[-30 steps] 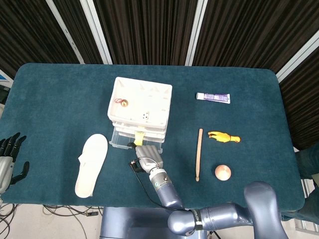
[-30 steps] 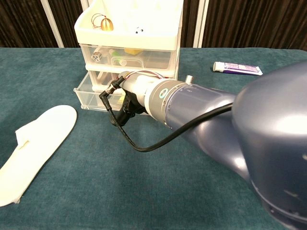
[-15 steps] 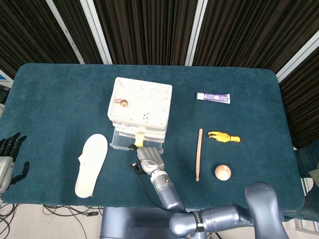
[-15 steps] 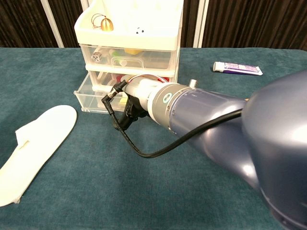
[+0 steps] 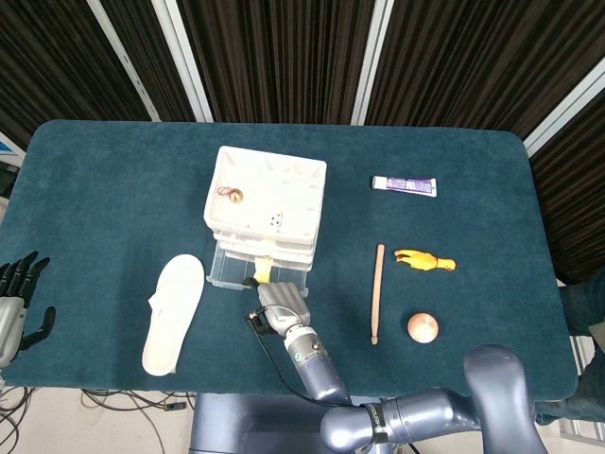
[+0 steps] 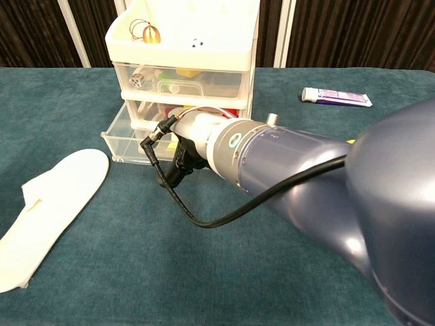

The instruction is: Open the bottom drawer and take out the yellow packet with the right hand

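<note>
— Nearest first?
— Right hand (image 5: 281,305) at the front edge of the bottom drawer (image 5: 233,271), wrist and cable toward the camera, fingers reaching into the drawer. Same hand (image 6: 183,146) in the chest view, mostly hidden behind its own forearm.
— Holding anything?
— Cannot tell. Fingertips hidden in both views; yellow packet (image 5: 264,271) right at them, touching or very close, grip not visible.
— And the packet itself?
— Inside the pulled-out bottom drawer, toward its middle. Long axis running front to back, near end at the hand, far end pointing under the drawer cabinet (image 5: 266,197). Only a sliver of yellow in the chest view, too hidden to place.
— Changed since a second ago?
— Drawer drawn out a little further; hand pulled back slightly toward the table's near edge, with the packet showing more length from above.
— Left side?
— Left hand (image 5: 19,298) over the table's left end, fingers spread, holding nothing. White insole (image 5: 174,313) lying beside the drawer.
— Farther out?
— Wooden stick (image 5: 377,293), ball (image 5: 423,327) and yellow toy figure (image 5: 424,260) well to the right, then a tube (image 5: 404,185) beyond them. Small bell (image 5: 233,196) in the cabinet's top tray.
</note>
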Action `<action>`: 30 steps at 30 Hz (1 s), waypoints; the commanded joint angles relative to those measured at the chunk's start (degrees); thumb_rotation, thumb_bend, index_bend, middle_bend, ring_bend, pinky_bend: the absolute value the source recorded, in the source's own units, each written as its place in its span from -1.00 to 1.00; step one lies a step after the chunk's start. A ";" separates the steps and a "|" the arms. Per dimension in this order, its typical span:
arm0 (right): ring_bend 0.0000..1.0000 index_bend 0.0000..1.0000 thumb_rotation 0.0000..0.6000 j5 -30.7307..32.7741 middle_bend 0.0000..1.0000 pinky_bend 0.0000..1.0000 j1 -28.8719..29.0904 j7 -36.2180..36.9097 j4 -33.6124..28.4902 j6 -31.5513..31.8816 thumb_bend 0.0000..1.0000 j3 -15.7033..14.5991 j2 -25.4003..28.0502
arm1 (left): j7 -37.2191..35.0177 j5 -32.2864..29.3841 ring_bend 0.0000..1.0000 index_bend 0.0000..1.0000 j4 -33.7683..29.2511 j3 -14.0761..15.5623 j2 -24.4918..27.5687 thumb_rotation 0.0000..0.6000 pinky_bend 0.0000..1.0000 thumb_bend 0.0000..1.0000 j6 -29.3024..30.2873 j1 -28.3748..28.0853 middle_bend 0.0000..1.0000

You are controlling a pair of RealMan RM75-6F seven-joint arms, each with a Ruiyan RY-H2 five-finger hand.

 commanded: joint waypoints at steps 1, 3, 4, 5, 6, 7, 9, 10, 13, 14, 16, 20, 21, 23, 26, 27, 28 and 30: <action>1.00 -0.54 1.00 0.38 0.82 1.00 0.11 -0.25 -0.19 0.15 0.04 0.16 0.01 | 0.03 0.04 -1.00 -0.89 -0.01 0.03 0.01 1.00 -1.00 -0.07 0.02 0.02 -1.00; 1.00 -0.54 1.00 0.61 0.82 1.00 0.18 -0.41 -0.47 0.15 0.04 0.25 0.06 | 0.03 0.04 -1.00 -0.89 -0.03 0.01 0.01 1.00 -1.00 -0.07 0.06 0.03 -1.00; 1.00 -0.54 1.00 0.71 0.82 1.00 0.23 -0.53 -0.65 0.19 0.04 0.28 0.11 | 0.02 0.02 -1.00 -0.89 -0.03 0.01 0.01 1.00 -1.00 -0.07 0.08 0.04 -1.00; 1.00 -0.54 1.00 0.73 0.82 1.00 0.30 -0.69 -0.83 0.29 0.04 0.30 0.16 | -0.01 0.00 -1.00 -0.89 -0.02 -0.01 0.00 1.00 -1.00 -0.08 0.08 0.04 -1.00; 1.00 -0.54 1.00 0.75 0.82 1.00 0.38 -0.86 -0.96 0.43 0.04 0.34 0.19 | -0.04 -0.03 -1.00 -0.89 -0.03 -0.03 0.01 1.00 -1.00 -0.08 0.07 0.03 -1.00; 1.00 -0.54 1.00 0.77 0.82 1.00 0.43 -0.95 -1.05 0.53 0.04 0.37 0.21 | -0.05 -0.04 -1.00 -0.89 -0.02 -0.03 0.00 1.00 -1.00 -0.08 0.06 0.03 -1.00; 1.00 -0.54 1.00 1.00 0.82 1.00 0.61 -1.30 -1.37 0.83 0.04 0.55 0.27 | -0.06 -0.06 -1.00 -0.89 -0.03 -0.04 0.01 1.00 -1.00 -0.07 0.02 0.01 -1.00; 1.00 -0.54 1.00 1.11 0.82 1.00 0.67 -1.42 -1.44 0.91 0.04 0.60 0.28 | -0.06 -0.06 -1.00 -0.89 -0.03 -0.05 0.02 1.00 -1.00 -0.07 0.02 0.00 -1.00; 1.00 -0.54 1.00 1.50 0.82 1.00 0.76 -1.69 -1.58 1.06 0.04 0.54 0.28 | -0.05 -0.05 -1.00 -0.89 -0.02 -0.04 0.05 1.00 -1.00 -0.08 0.05 0.02 -1.00; 1.00 -0.54 1.00 1.74 0.82 1.00 0.79 -1.86 -1.64 1.04 0.04 0.44 0.31 | -0.08 -0.06 -1.00 -0.89 -0.03 -0.04 0.06 1.00 -1.00 -0.08 0.04 0.02 -1.00; 1.00 -0.54 1.00 2.03 0.82 1.00 0.86 -2.08 -1.75 1.06 0.04 0.34 0.33 | -0.12 -0.10 -1.00 -0.89 -0.04 -0.06 0.08 1.00 -1.00 -0.07 0.04 0.03 -1.00; 1.00 -0.54 1.00 2.01 0.82 1.00 0.93 -2.06 -1.94 1.06 0.04 0.17 0.17 | -0.12 -0.08 -1.00 -0.89 0.00 -0.07 0.06 1.00 -1.00 -0.07 0.02 -0.01 -1.00; 1.00 -0.54 1.00 2.03 0.82 1.00 0.95 -2.06 -1.98 1.05 0.04 0.16 0.16 | -0.10 -0.07 -1.00 -0.89 -0.02 -0.07 0.06 1.00 -1.00 -0.08 0.03 0.00 -1.00; 1.00 -0.54 1.00 1.97 0.82 1.00 0.98 -2.14 -2.12 1.17 0.04 0.07 0.17 | -0.12 -0.12 -1.00 -0.89 -0.01 -0.07 0.08 1.00 -1.00 -0.08 0.03 0.02 -1.00; 1.00 -0.54 1.00 2.02 0.82 1.00 0.93 -2.18 -2.41 1.39 0.04 -0.05 0.22 | -0.12 -0.14 -1.00 -0.89 0.00 -0.08 0.08 1.00 -1.00 -0.07 0.01 0.00 -1.00; 1.00 -0.54 1.00 2.03 0.82 1.00 0.92 -2.25 -2.49 1.44 0.04 -0.12 0.26 | -0.09 -0.10 -1.00 -0.89 0.00 -0.07 0.08 1.00 -1.00 -0.07 0.00 0.00 -1.00; 1.00 -0.54 1.00 2.06 0.82 1.00 0.93 -2.37 -2.58 1.49 0.04 -0.22 0.32 | -0.06 -0.10 -1.00 -0.89 0.01 -0.06 0.07 1.00 -1.00 -0.07 -0.01 -0.01 -1.00; 1.00 -0.54 1.00 1.99 0.82 1.00 0.95 -2.53 -2.70 1.57 0.04 -0.39 0.38 | -0.04 -0.08 -1.00 -0.89 -0.02 -0.04 0.05 1.00 -1.00 -0.07 -0.01 -0.01 -1.00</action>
